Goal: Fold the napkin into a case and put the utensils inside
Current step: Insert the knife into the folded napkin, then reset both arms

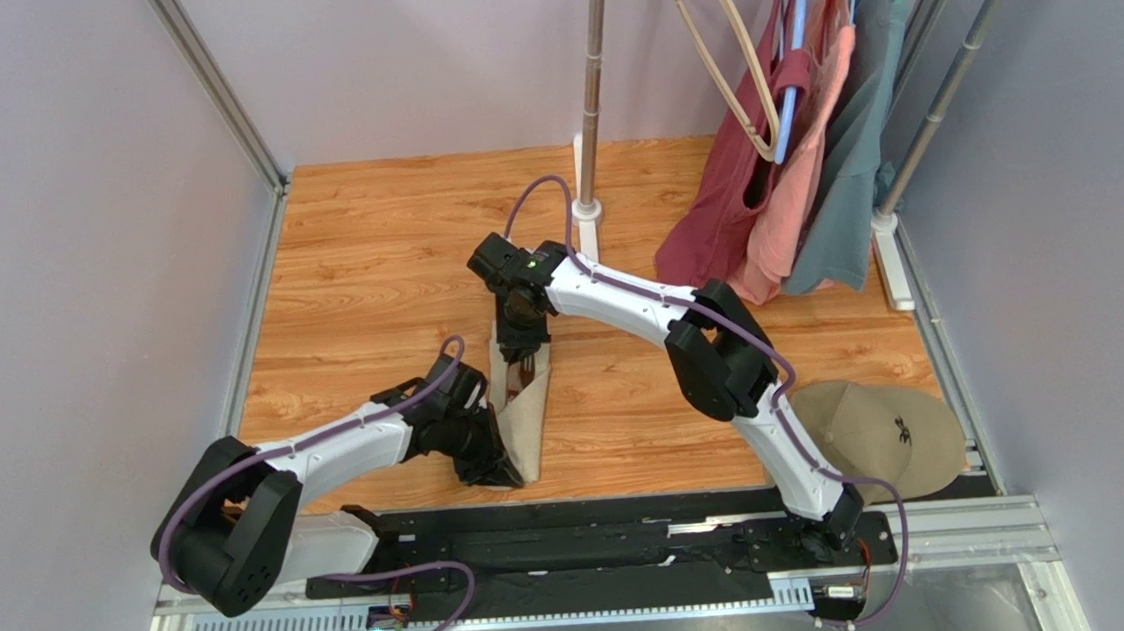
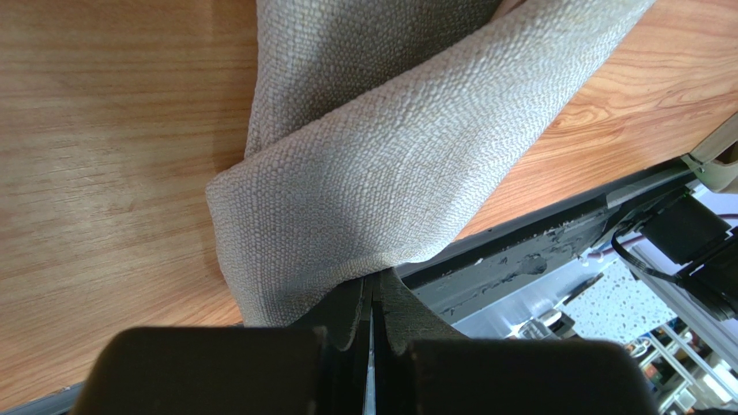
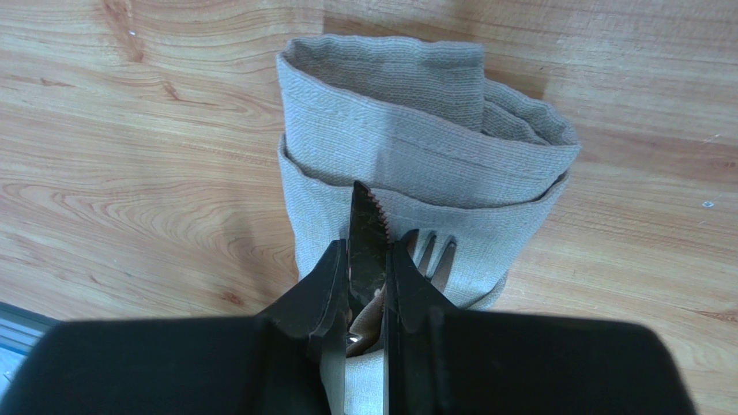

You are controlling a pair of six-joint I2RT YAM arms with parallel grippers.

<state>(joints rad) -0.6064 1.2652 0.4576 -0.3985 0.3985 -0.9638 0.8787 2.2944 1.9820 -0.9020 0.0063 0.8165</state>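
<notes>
Pinching the case [image 2: 364, 190] corner, left hand [image 2: 372, 298] clenched, right hand [image 3: 368, 272] grasping the utensils [image 3: 365, 229], cap [image 1: 855, 421], dark mark perhaps a logo

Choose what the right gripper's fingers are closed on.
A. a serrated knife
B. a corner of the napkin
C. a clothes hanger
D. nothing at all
A: in the right wrist view the right gripper clamps a serrated knife, with the tines of a fork beside it, over the folded napkin.
</notes>
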